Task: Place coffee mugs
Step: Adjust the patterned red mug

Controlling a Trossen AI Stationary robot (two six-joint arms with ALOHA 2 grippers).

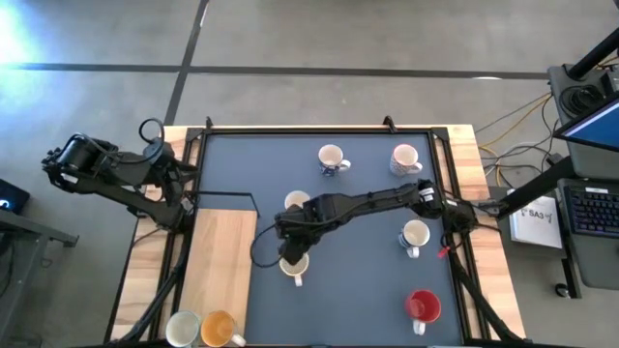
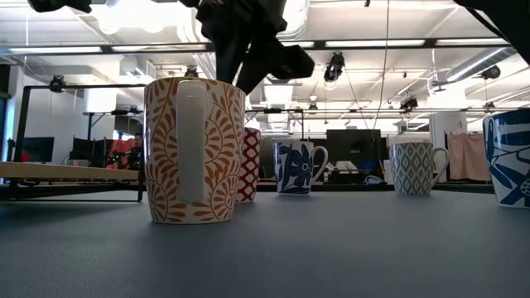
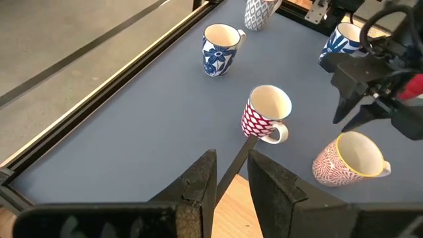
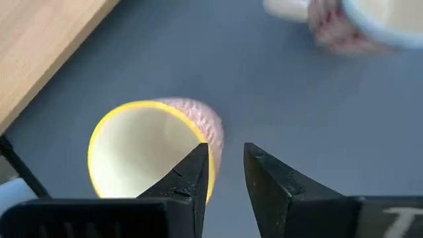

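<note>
A mug with an orange leaf pattern and a yellow rim [image 1: 293,263] [image 2: 195,149] stands upright on the blue-grey mat [image 1: 368,290], handle toward the near edge. My right gripper [image 4: 227,172] [image 3: 350,119] hangs open just above its rim; one finger shows in front of the rim, but the left wrist view shows the tips clear of it. A red-patterned mug [image 3: 266,112] stands just beyond. My left gripper [image 3: 231,185] waits open at the table's left edge [image 1: 164,169], nothing between its fingers.
More mugs stand upright on the mat: blue-flowered [image 1: 332,158], grey-patterned [image 1: 406,159], blue-and-white [image 1: 414,235] and red [image 1: 423,306]. On the wooden board [image 1: 221,261] at the near left stand a white mug [image 1: 182,329] and an orange one [image 1: 221,329].
</note>
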